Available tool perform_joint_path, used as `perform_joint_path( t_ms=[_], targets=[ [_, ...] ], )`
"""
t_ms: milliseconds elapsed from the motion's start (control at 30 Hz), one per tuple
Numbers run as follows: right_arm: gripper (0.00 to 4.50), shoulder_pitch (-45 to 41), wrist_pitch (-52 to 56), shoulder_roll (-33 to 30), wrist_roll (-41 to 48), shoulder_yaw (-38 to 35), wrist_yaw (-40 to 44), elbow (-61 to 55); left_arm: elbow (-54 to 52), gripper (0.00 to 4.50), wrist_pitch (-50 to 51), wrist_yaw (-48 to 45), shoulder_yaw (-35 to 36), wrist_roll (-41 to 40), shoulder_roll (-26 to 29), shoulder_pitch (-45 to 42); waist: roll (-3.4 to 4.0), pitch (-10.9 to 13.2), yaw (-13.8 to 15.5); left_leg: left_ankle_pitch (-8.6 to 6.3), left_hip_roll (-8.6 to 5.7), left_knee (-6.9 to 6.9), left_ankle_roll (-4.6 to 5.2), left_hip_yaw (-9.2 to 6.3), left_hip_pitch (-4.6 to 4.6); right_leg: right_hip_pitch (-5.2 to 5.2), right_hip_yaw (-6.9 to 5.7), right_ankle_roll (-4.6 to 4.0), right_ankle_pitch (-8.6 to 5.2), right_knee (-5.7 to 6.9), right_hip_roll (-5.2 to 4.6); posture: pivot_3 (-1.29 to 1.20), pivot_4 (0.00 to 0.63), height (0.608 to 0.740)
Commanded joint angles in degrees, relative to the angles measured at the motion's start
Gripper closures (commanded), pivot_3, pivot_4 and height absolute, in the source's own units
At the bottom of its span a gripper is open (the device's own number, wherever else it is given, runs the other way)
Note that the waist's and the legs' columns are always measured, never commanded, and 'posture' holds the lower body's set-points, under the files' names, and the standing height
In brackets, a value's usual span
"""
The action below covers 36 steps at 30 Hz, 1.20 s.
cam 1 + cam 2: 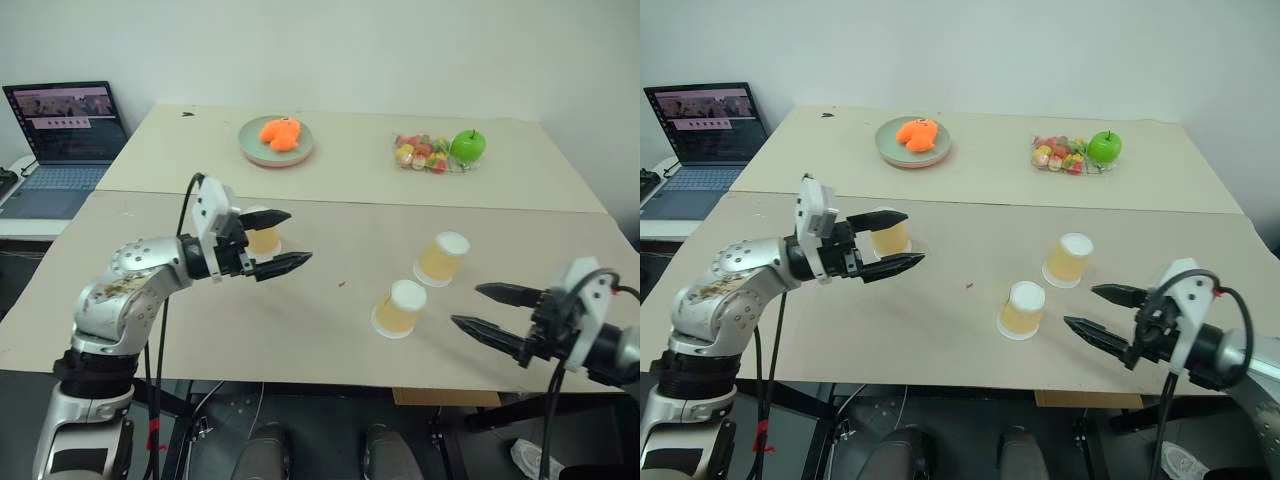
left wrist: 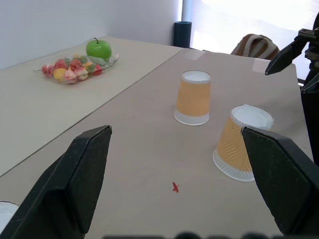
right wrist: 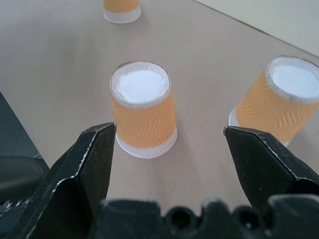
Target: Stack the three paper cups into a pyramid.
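Left pincer partly hides the third paper cup.

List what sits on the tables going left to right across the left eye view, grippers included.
Open grey laptop → left gripper → round green plate with orange food → nearer upside-down yellow-orange paper cup → farther upside-down paper cup → shiny green apple → right gripper.
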Motion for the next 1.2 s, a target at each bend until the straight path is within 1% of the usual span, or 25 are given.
perform_joint_path(
  t_ms=[33, 200, 367, 600, 933, 1100, 1200],
  targets=[
    [0.44, -0.96, -1.7, 2.37, -1.69, 4.25, -0.63, 0.28, -1.03, 0.07, -2.04, -0.36, 0.07, 0.51, -0.7, -1.12, -0.03, 0.02, 0.01, 0.0, 0.0, -0.01, 0.0, -0.02, -0.01, 0.01, 0.0, 0.0, -0.01, -0.01, 0.0, 0.0, 0.15, 0.676],
    [0.44, -1.76, -4.03, 4.73, -4.87, 9.08, -0.18, 2.37, -1.69, 0.07, -2.61, -0.18, 0.5, 1.16, -0.78, 0.23, -0.05, 0.06, 0.04, -0.01, -0.03, -0.01, 0.02, -0.03, -0.05, -0.01, 0.0, 0.02, -0.02, -0.04, -0.02, 0.0, 0.15, 0.676],
    [0.44, -4.02, -5.72, 5.95, -6.41, 11.09, 0.44, 5.4, -1.85, 0.07, -2.22, 0.48, 1.8, 0.65, -0.56, 0.44, -0.05, 0.08, 0.02, 0.0, -0.02, 0.0, 0.0, -0.04, 0.0, 0.01, 0.0, 0.02, -0.01, 0.03, -0.02, 0.0, 0.15, 0.676],
    [0.44, -9.58, -6.8, 7.23, -7.71, 14.07, 1.29, 9.17, -3.3, 0.07, -0.92, 0.8, 3.87, -0.83, 0.5, 1.8, -0.04, 0.09, -0.07, 0.0, -0.02, -0.02, 0.01, -0.04, 0.01, -0.01, -0.01, 0.02, -0.02, 0.03, -0.01, 0.0, 0.15, 0.676],
    [0.44, -16.04, -6.51, 9.07, -8.11, 18.33, 2.83, 12.04, -5.91, 0.07, 2.07, -1.94, 4.52, -3.15, 4.85, 5.78, -0.01, 0.11, -0.03, 0.0, -0.01, -0.02, 0.0, -0.05, 0.02, -0.01, -0.03, 0.01, -0.02, 0.05, -0.01, 0.0, 0.15, 0.676],
    [0.44, -18.14, -7.43, 9.13, -8.88, 19.54, 4.12, 14.42, -7.22, 0.07, 2.25, -2.13, 4.42, -3.54, 5.31, 7.49, 0.0, 0.14, 0.08, 0.0, -0.02, -0.01, 0.0, -0.05, 0.0, 0.0, -0.04, 0.02, -0.02, 0.03, -0.02, 0.0, 0.15, 0.676],
    [1.17, -18.5, -8.02, 9.04, -8.86, 19.82, 5.97, 15.07, -7.57, 0.0, 2.51, -1.89, 4.8, -3.79, 5.38, 7.89, 0.01, 0.16, 0.02, 0.0, -0.02, -0.02, 0.0, -0.04, 0.0, 0.0, -0.04, 0.01, -0.02, 0.04, -0.02, 0.0, 0.15, 0.676]
  ],
)
